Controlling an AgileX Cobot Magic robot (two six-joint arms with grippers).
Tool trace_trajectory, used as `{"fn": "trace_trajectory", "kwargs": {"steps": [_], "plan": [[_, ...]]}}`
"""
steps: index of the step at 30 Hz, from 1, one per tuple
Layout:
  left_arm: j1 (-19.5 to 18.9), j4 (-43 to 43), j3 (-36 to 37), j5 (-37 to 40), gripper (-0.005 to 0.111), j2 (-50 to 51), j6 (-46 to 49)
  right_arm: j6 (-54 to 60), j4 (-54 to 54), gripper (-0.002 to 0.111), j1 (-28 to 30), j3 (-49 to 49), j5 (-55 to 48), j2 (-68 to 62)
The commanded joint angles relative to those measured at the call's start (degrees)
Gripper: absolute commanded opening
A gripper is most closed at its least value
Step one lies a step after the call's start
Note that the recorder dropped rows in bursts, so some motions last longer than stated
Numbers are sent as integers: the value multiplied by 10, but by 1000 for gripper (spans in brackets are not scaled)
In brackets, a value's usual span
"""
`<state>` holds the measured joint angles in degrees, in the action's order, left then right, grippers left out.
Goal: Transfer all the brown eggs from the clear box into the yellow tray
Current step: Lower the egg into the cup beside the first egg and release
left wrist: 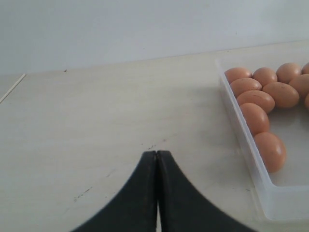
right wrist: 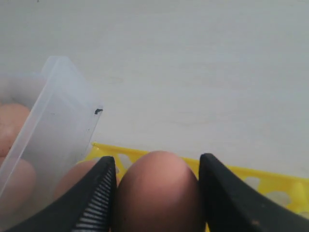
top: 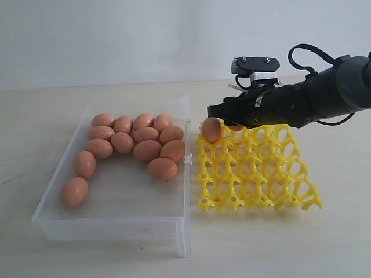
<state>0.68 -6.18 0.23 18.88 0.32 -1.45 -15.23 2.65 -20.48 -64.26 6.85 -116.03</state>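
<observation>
The robot's black right arm point(top: 324, 92) is showing looping black cables point(top: 306, 53), a black-and-silver wrist camera point(top: 255, 65) with screws point(top: 244, 59), and black fingers point(right wrist: 96, 203), one ribbed.

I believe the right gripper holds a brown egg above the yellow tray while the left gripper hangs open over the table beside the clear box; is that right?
Not quite: the left gripper is shut, as the left wrist view shows. The rest stands: it hangs over the table beside the clear box while the right gripper holds a brown egg above the yellow tray.
</observation>
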Motion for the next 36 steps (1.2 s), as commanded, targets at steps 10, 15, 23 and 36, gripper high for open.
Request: {"fn": "trace_trajectory", "kwargs": {"steps": [10, 15, 23, 36], "plan": [[-1, 2, -2, -8, 0, -3, -2, 8, 14, 39, 3, -3, -14, -3], [-1, 2, -2, -8, 0, -3, -2, 8, 14, 59, 3, -3, -14, -3], [-1, 2, -2, -8, 0, -3, -2, 8, 14, 59, 3, -3, -28, 3], [-1, 2, -2, -8, 0, -3, -2, 22, 14, 59, -15, -3, -86, 146]]}}
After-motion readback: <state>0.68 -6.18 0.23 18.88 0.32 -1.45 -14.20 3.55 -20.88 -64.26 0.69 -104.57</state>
